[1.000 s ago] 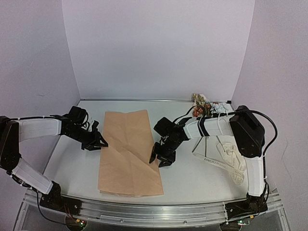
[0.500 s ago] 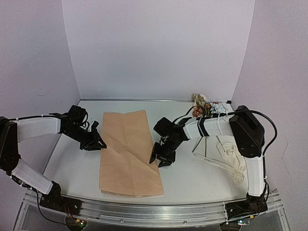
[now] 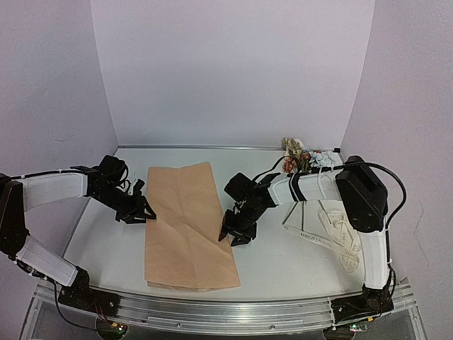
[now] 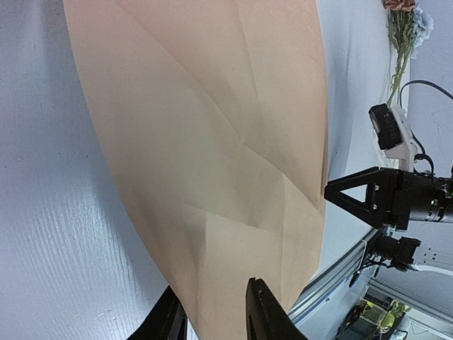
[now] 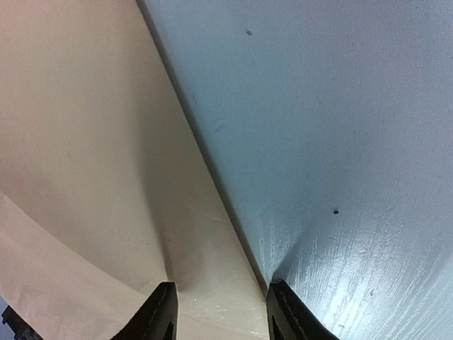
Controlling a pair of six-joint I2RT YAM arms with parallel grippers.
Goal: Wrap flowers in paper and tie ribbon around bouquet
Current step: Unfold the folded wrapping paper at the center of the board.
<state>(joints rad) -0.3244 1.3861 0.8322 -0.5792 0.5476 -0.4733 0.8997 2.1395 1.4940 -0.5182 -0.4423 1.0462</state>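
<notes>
Kraft paper point(image 3: 185, 223) lies flat; left gripper point(image 4: 212, 292), right gripper point(image 5: 221, 287) jaws apart at opposite edges. Close unevenly and you crease sheet or drag it askew.

Item tally: four kinds of thing plus one table.
One sheet of paper point(image 3: 185, 227), one bunch of flowers point(image 3: 300, 157), one ribbon point(image 3: 311, 236), two grippers (left gripper point(image 3: 144, 211), right gripper point(image 3: 233, 237)) with two fingers point(image 5: 159, 315) apiece, one table point(image 3: 283, 269); bloom count not readable.
</notes>
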